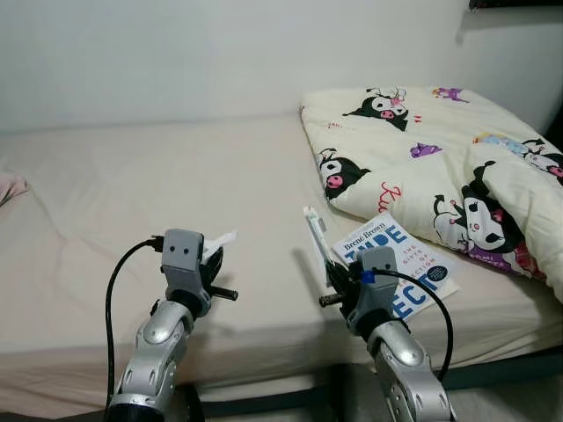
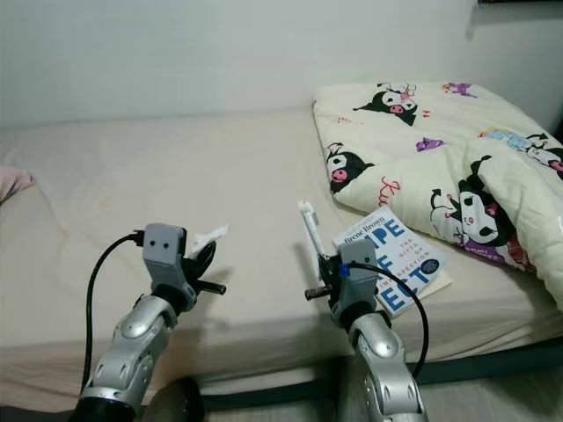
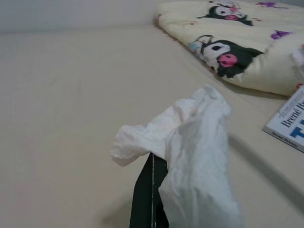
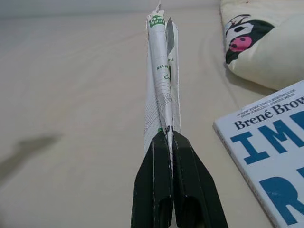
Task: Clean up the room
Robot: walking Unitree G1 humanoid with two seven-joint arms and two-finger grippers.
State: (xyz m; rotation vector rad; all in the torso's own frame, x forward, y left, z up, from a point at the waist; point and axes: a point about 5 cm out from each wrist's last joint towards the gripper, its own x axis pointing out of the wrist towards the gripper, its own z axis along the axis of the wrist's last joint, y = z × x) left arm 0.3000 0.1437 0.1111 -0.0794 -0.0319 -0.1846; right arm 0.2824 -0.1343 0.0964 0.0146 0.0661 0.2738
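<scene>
Above the beige bed (image 1: 132,176), the left gripper (image 1: 211,264) pinches a crumpled white tissue (image 3: 190,142) in its fingers. The right gripper (image 4: 169,142) has its fingers pressed on a flattened white-and-green paper wrapper (image 4: 162,71), beside a white paperback book with blue lettering (image 1: 413,264).

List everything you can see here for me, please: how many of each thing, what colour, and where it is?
Bed: one, beige sheet, spanning the scene against a white wall.
Comforter: one, cream with black-and-pink cartoon characters, bunched on the bed's right side.
Book: one, white cover with blue lettering, flat on the bed by the comforter's edge.
Pink cloth: one, at the bed's far left edge; too little shows to say what it is.
Tissue: one, white, crumpled, held over the bed.
Wrapper: one, white with green print, flattened, held upright over the bed.
Left gripper: black fingers, shut on the tissue.
Right gripper: black fingers, shut on the wrapper's lower end.
</scene>
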